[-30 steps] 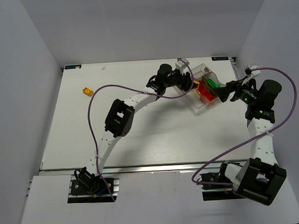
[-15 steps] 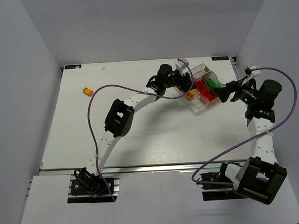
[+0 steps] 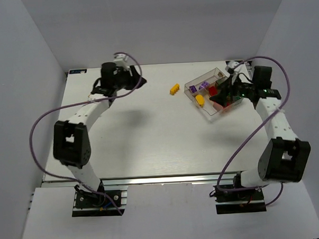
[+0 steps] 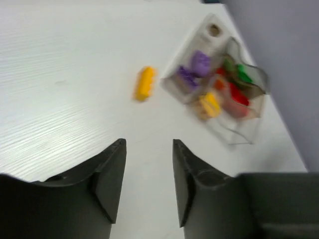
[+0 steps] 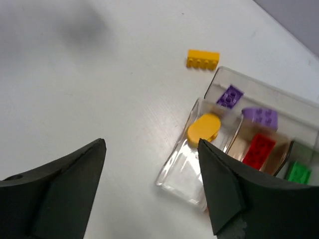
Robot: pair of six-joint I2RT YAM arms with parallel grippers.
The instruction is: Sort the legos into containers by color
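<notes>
The clear box (image 3: 210, 113) sits at the back right with several legos in its compartments: two purple bricks (image 3: 198, 87), a yellow rounded piece (image 3: 200, 99) and a red brick (image 3: 213, 90). A yellow brick (image 3: 174, 88) lies on the table left of the box. My right gripper (image 3: 220, 97) hovers open and empty over the box; in its wrist view (image 5: 152, 144) I see the yellow piece (image 5: 204, 128), red brick (image 5: 258, 148) and green brick (image 5: 298, 172). My left gripper (image 3: 140, 81) is open and empty at the back left, a short way from the yellow brick (image 4: 145, 83).
The table's back edge (image 3: 157, 64) and grey walls close in behind both grippers. The box (image 4: 239, 132) lies at an angle near the right wall. Purple cables loop from both arms over the table.
My left arm has swung from the box to the back left. My right gripper has moved over the box. The small brick at far left is mostly hidden behind my left arm; a yellow brick lies beside the box.
</notes>
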